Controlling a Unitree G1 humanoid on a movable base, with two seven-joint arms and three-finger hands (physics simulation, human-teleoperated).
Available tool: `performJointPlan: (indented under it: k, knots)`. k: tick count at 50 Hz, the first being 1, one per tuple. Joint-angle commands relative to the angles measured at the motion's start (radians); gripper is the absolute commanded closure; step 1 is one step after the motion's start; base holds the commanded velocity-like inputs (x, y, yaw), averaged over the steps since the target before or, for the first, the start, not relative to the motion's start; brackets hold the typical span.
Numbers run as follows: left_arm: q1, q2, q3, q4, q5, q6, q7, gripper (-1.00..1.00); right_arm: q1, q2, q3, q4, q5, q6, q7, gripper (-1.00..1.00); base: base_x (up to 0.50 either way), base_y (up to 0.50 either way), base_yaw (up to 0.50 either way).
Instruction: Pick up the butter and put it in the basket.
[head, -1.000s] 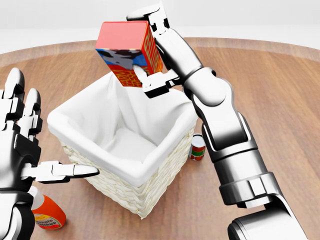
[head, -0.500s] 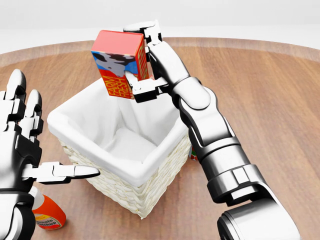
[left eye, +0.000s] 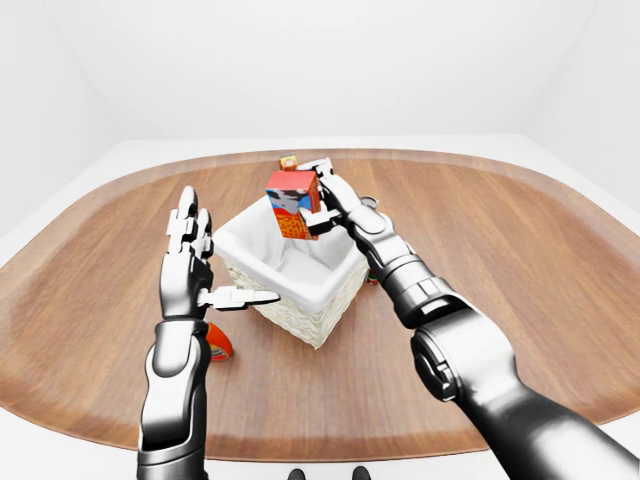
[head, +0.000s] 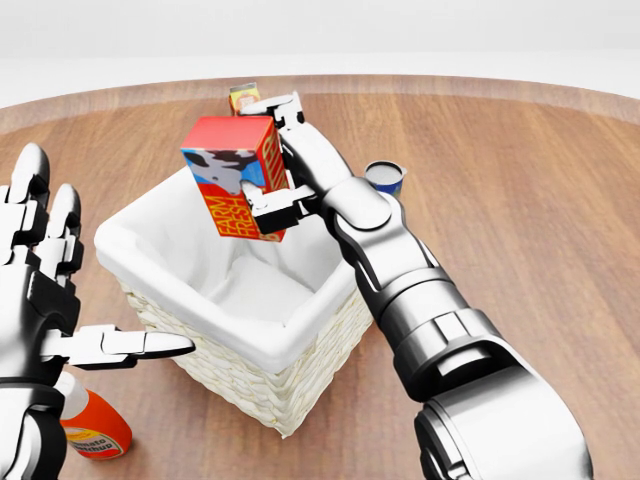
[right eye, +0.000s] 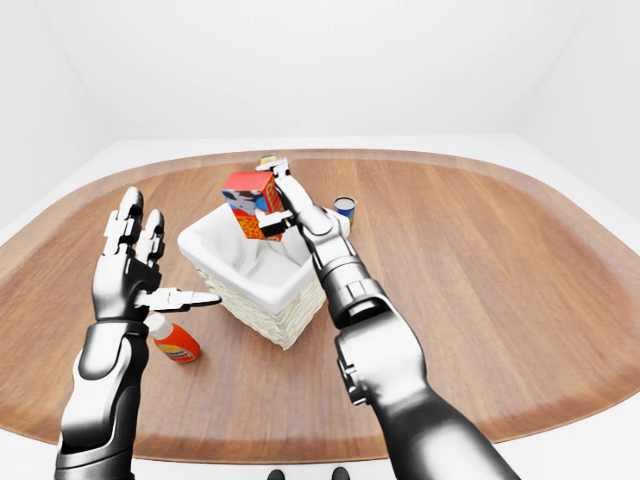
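- Red carton (head: 238, 178), held in the right hand (head: 285, 165) over the white-lined wicker basket (head: 240, 345): one side panel carries yellow block lettering running along its length. It appears to read "FARM FRESH", though the letters are tilted and only partly legible. The same panel shows a black-and-white cow pattern on blue.
- Orange bottle (head: 95, 428), standing on the table (head: 520, 200) at the near left: the orange-yellow label bears small dark print, seemingly "tomato ketchup", partly hidden.
- Blue-rimmed can (head: 385, 177), right of the carton: no wording legible.
- Small yellow package (head: 243, 97), far side of the table: markings too small to read.
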Motion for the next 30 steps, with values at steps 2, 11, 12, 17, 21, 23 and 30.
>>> performJointPlan:
  k: [2,11,12,17,21,23,30]
  knots:
    - [0.000,0.006,0.011,0.014,-0.005,0.000,-0.003,-1.00,-0.055,0.016,-0.059,0.043,0.052,0.000,-0.005,1.00,0.00,0.00,0.00]
    - [0.013,0.001,0.006,0.004,0.000,0.000,0.000,-1.00,-0.054,0.026,-0.062,0.053,0.057,0.000,-0.003,1.00,0.00,0.00,0.00]
    - [0.013,0.001,0.007,0.002,0.001,0.000,0.000,-1.00,-0.053,0.026,-0.062,0.054,0.056,0.000,-0.004,1.00,0.00,0.00,0.00]
    - [0.018,0.000,0.008,-0.005,0.001,0.000,0.001,-1.00,-0.055,0.025,-0.065,0.058,0.056,0.000,-0.011,1.00,0.00,0.00,0.00]
    - [0.020,-0.001,0.008,-0.006,0.002,0.000,0.001,-1.00,-0.053,0.026,-0.065,0.061,0.053,0.000,-0.019,1.00,0.00,0.00,0.00]
    - [0.020,-0.001,0.010,-0.007,0.001,0.000,0.000,-1.00,-0.052,0.026,-0.064,0.062,0.050,0.000,-0.024,1.00,0.00,0.00,0.00]
    - [0.023,-0.001,0.014,-0.006,-0.001,0.000,-0.001,-1.00,-0.050,0.026,-0.064,0.067,0.042,0.000,-0.037,0.36,0.00,0.00,0.00]
